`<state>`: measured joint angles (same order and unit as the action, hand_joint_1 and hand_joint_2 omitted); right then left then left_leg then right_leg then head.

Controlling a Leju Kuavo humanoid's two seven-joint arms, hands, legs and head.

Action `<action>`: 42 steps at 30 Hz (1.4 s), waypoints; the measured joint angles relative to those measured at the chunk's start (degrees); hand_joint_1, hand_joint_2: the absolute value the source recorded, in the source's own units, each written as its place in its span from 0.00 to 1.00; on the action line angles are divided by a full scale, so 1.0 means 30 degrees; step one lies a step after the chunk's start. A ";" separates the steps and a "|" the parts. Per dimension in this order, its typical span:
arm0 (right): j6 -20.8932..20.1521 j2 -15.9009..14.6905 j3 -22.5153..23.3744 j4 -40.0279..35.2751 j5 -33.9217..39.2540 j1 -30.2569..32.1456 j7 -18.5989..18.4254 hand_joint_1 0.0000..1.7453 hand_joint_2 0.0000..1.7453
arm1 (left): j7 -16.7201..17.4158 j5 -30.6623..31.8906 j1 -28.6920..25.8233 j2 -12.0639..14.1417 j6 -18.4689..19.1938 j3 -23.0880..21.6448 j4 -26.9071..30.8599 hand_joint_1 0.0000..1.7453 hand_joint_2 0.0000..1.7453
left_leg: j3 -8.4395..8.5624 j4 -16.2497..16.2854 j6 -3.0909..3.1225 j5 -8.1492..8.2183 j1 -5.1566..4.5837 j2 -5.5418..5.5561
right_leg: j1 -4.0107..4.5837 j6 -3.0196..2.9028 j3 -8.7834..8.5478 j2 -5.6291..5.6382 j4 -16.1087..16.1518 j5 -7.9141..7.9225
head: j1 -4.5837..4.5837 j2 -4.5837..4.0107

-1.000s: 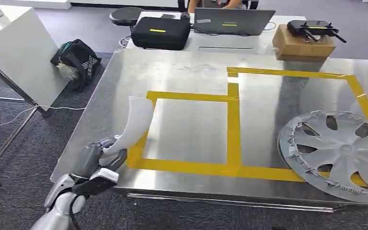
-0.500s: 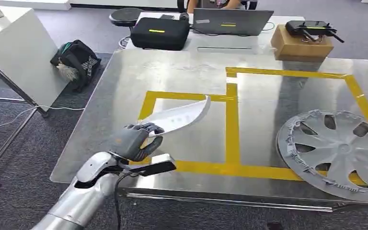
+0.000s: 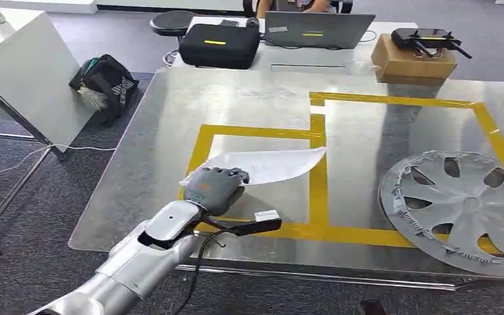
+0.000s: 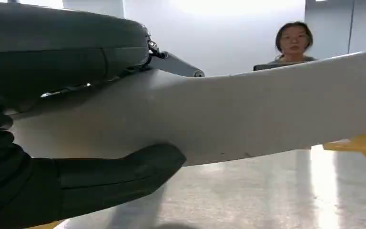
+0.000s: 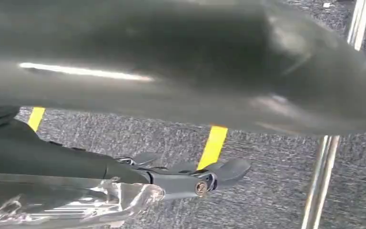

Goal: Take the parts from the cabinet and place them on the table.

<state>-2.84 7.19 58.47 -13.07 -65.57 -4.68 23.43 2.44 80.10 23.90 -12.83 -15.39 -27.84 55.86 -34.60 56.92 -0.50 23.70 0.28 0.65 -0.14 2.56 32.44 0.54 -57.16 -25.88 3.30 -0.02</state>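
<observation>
You are looking at a steel table (image 3: 157, 131) marked with yellow tape (image 3: 319, 177), where a grey wheel cover (image 3: 462, 209) is lying at the right, well apart from your left hand (image 3: 215, 187). Beyond the far edge a black case (image 3: 220, 44), a laptop (image 3: 318, 29) and a cardboard box (image 3: 410, 60) are sitting. The left hand is gripping a white curved part (image 3: 272, 164) by one end, holding it over the left taped square. Half a second ago the part was pointing up and rightward; now it is lying flatter and further over the table. Your right hand (image 5: 190, 179): I cannot tell its grip.
</observation>
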 joint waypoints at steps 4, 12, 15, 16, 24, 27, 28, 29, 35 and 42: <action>0.0080 0.0000 -0.0073 0.0000 -0.0037 -0.0083 -0.0161 0.00 0.00 | 0.0555 0.0555 0.0673 -0.0336 -0.0639 -0.0249 -0.1954 0.00 1.00 | 0.0002 0.0000 0.0000 -0.0003 -0.0001 -0.0001 | -0.0001 0.0003 -0.0004 0.0004 0.0000 0.0003 | 0.0000 0.0000; 0.0197 0.0000 -0.0066 0.0000 0.0313 0.0055 -0.0117 0.00 0.00 | -0.0398 -0.0696 0.0558 -0.0467 -0.1239 0.0173 -0.2736 0.00 0.00 | 0.0001 -0.0009 -0.0001 -0.0002 0.0001 0.0000 | 0.0003 0.0000 0.0000 0.0003 -0.0002 0.0000 | 0.0000 0.0000; 0.0197 0.0000 -0.0059 0.0000 0.0364 0.0132 -0.0051 0.00 0.00 | -0.0625 -0.0865 0.0304 -0.0467 -0.1246 0.0363 -0.2554 0.00 0.00 | 0.0000 -0.0011 -0.0001 -0.0002 0.0002 0.0001 | 0.0004 -0.0001 0.0000 -0.0002 -0.0002 -0.0002 | 0.0000 0.0000; 0.0197 0.0000 -0.0059 0.0000 0.0364 0.0144 -0.0044 0.00 0.00 | -0.0661 -0.0872 0.0258 -0.0467 -0.1246 0.0422 -0.2547 0.00 0.00 | 0.0000 -0.0011 -0.0001 -0.0002 0.0002 0.0001 | 0.0004 -0.0001 0.0001 -0.0001 -0.0002 -0.0001 | 0.0000 0.0000; 0.0321 0.0000 -0.0015 0.0000 0.0758 0.0377 0.0160 0.00 0.00 | -0.2003 -0.2921 -0.1135 -0.0321 -0.1312 0.0954 -0.0519 0.00 0.00 | -0.0001 -0.0011 0.0001 0.0001 0.0001 0.0000 | 0.0003 -0.0001 0.0000 0.0004 -0.0002 -0.0002 | 0.0000 0.0000; 0.0379 0.0000 0.0109 0.0000 0.0874 0.0547 0.0226 0.00 0.00 | -0.2505 -0.3750 -0.1987 -0.0110 -0.1275 0.1238 0.0952 0.00 0.00 | -0.0009 -0.0012 0.0011 0.0016 -0.0008 0.0003 | -0.0004 0.0011 0.0001 -0.0007 0.0002 -0.0014 | 0.0000 0.0000; 0.0393 0.0000 0.0138 0.0000 0.0896 0.0571 0.0226 0.00 0.00 | -0.2593 -0.3963 -0.2242 -0.0044 -0.1290 0.1311 0.1295 0.00 0.00 | -0.0009 -0.0012 0.0018 0.0024 -0.0016 0.0003 | -0.0010 0.0014 -0.0001 -0.0003 0.0002 -0.0016 | 0.0000 0.0000; 0.0401 0.0000 0.0153 0.0000 0.0947 0.0595 0.0226 0.00 0.00 | -0.2826 -0.4385 -0.2593 0.0022 -0.1378 0.1442 0.1885 0.00 0.00 | -0.0008 -0.0012 0.0027 0.0035 -0.0024 0.0002 | -0.0014 0.0016 0.0004 0.0003 0.0002 -0.0017 | 0.0000 0.0000; 0.0393 0.0000 0.0589 0.0000 0.1362 0.0827 0.0298 0.00 0.00 | -0.5351 -0.8314 -0.5485 0.0743 -0.2599 0.2620 0.5748 0.00 0.00 | -0.0004 -0.0007 0.0084 0.0107 -0.0093 0.0001 | -0.0091 0.0099 0.0007 0.0010 0.0005 -0.0073 | -0.0007 0.0000; 0.0175 0.0007 0.1056 0.0000 0.1493 0.0948 0.0568 0.00 0.00 | -0.9027 -1.2993 -0.8024 0.1384 -0.4066 0.4863 0.8490 0.00 0.00 | 0.0077 -0.0196 0.0381 0.0169 -0.0215 -0.0008 | -0.0239 0.0339 -0.0081 0.0013 0.0137 -0.0153 | -0.0029 0.0000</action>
<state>-2.32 7.21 61.64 -13.07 -61.09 -1.84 25.14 -24.64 41.12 -0.18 -8.68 -27.58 -13.25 81.33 -34.37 56.33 0.64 24.21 -0.37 0.63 -0.85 3.58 32.20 0.58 -56.75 -26.34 3.21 -0.02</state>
